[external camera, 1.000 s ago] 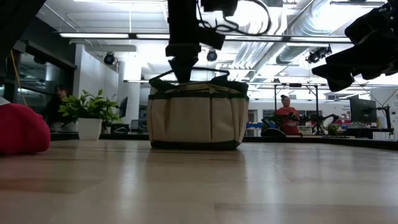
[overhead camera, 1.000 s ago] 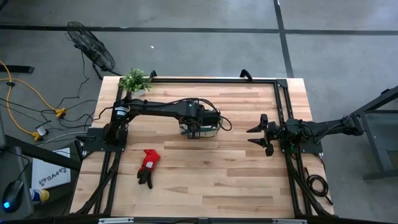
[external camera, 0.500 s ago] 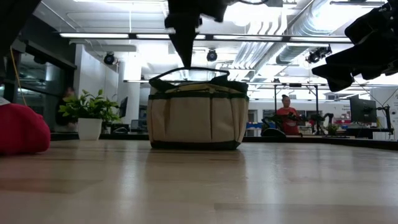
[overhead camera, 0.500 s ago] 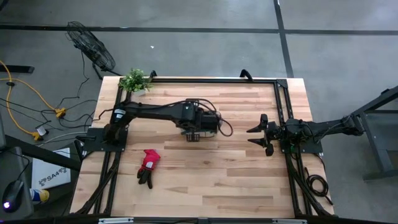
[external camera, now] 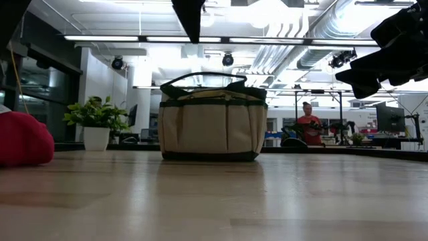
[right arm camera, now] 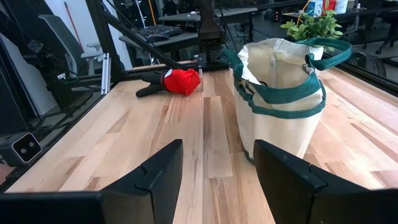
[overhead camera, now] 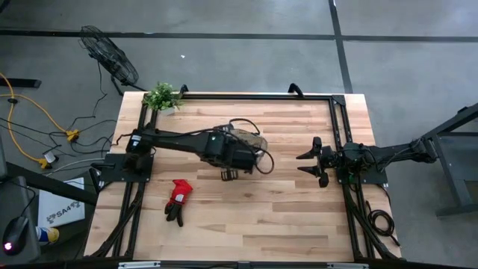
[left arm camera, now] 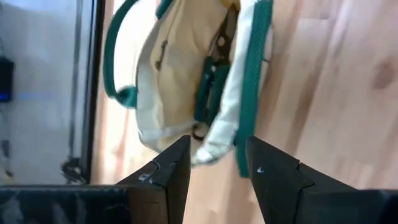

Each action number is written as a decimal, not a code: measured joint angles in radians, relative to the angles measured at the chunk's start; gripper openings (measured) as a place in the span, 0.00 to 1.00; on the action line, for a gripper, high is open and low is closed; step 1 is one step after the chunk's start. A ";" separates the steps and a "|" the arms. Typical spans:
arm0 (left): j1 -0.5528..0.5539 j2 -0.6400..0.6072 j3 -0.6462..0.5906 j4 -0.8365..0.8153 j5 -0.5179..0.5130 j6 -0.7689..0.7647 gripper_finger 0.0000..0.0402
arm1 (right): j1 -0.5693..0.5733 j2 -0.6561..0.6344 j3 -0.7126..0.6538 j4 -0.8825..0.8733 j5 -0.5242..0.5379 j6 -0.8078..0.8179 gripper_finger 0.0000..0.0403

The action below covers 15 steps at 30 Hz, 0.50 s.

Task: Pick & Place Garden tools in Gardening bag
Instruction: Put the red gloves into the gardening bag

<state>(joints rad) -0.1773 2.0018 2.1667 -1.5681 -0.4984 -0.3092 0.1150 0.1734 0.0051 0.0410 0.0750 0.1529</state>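
Open workshop behind; wooden table [overhead camera: 284, 202]. Gardening bag [external camera: 212, 120] stands upright mid-table, shears [left arm camera: 211, 87] inside. Left end effector [overhead camera: 230, 175] hangs above the bag, fingers parted, empty. Glove pair [overhead camera: 177, 199] lies well apart, likely next. Right end effector [overhead camera: 308, 162] waits open, empty, at right edge.

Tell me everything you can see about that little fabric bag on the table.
The gardening bag is a small round tote of tan fabric with dark green trim around its rim and base, looped green handles and side pockets. It stands upright on the wooden table with its mouth open. In the left wrist view, dark-green-handled shears lie inside. The left hand is above it, touching nothing.
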 joint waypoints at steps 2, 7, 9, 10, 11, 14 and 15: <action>-0.022 -0.016 -0.007 -0.008 0.013 -0.053 0.37 | 0.000 0.000 0.000 0.000 0.000 0.000 0.47; -0.091 -0.035 -0.009 -0.003 0.017 -0.187 0.37 | 0.000 0.001 0.000 0.000 0.000 0.000 0.47; -0.120 -0.036 -0.009 -0.004 0.012 -0.225 0.37 | 0.000 0.001 0.000 0.000 0.000 0.000 0.47; -0.133 -0.038 -0.009 -0.003 0.012 -0.243 0.37 | 0.000 0.001 0.000 0.000 0.000 0.000 0.47; -0.146 -0.041 -0.014 -0.002 0.013 -0.260 0.37 | 0.000 0.001 0.000 0.000 0.000 0.000 0.47; -0.177 -0.064 -0.060 -0.003 0.008 -0.328 0.37 | 0.000 0.001 0.000 0.000 0.000 0.000 0.47; -0.184 -0.076 -0.090 0.000 0.007 -0.357 0.37 | 0.000 0.001 0.000 0.000 0.000 0.000 0.47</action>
<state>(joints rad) -0.3617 1.9257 2.0768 -1.5685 -0.4919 -0.6657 0.1150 0.1745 0.0051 0.0410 0.0750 0.1531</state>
